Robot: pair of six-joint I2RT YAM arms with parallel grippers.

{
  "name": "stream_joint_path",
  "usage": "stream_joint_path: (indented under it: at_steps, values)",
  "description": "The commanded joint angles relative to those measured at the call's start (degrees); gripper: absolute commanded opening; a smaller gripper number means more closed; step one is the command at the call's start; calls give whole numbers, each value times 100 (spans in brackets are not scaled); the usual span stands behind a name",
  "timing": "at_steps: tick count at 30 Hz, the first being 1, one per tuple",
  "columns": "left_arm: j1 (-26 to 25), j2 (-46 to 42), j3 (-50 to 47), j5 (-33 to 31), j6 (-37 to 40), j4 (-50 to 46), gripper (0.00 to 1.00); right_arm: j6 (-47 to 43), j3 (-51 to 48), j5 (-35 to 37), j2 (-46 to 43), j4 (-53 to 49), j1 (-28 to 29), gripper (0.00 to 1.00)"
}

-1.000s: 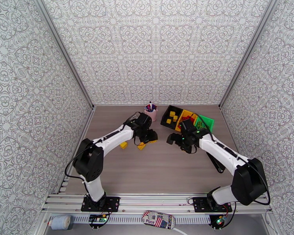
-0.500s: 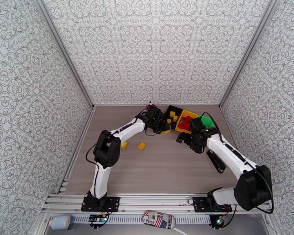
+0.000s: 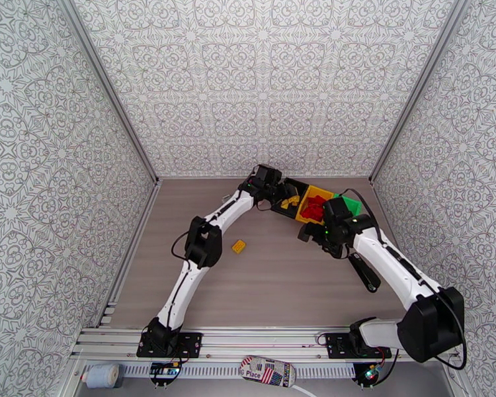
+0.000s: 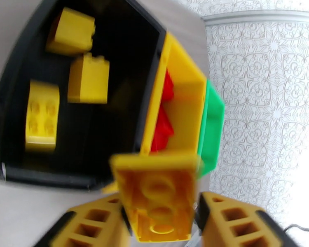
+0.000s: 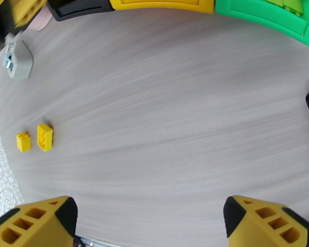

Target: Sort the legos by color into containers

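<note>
Left wrist view is showing a yellow lego point(image 4: 156, 198) sitting between the fingers of the left gripper point(image 4: 158, 227) above the black bin point(image 4: 113, 132), grip uncertain, needing release inside; right gripper point(image 5: 150, 219) is gaping empty.

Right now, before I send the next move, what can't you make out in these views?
- Left wrist view: the yellow brick between the left fingers is motion-blurred; gripped or released, unclear.
- The green bin: contents cut off by the top edge in the right wrist view, partly covered by the right arm in the top view.
- Top view: the left arm's elbow covers the smaller loose brick.
</note>
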Motion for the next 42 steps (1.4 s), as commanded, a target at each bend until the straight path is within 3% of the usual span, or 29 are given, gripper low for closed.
stream_joint_path:
  at_steps: [1,4,13,23,30,36,42]
  values:
    - [32,338,531,-46,-290,169,70,-78,20,-151,-287,-182,-56,99]
    - [4,249,495,-70,-145,154,76,-70,-101,-199,-440,-166,-68,99]
    - [-250,-1079,-1085,-314,364,148,74,-208,-395,-290,-747,50,-69,98]
    - [-531,-3755,-4146,-1540,1176,-542,74,-281,-458,-431,-645,183,-45,89]
    - [-449,-5116,-5499,-2370,1921,-1614,75,-181,-737,-683,-574,484,289,87]
    - [-111,-5597,-6377,-2761,2465,-2202,78,1,-819,-775,-298,808,844,88]
    - [95,-5337,-6683,-3032,3220,-2444,80,246,-775,-733,89,1051,1538,90]
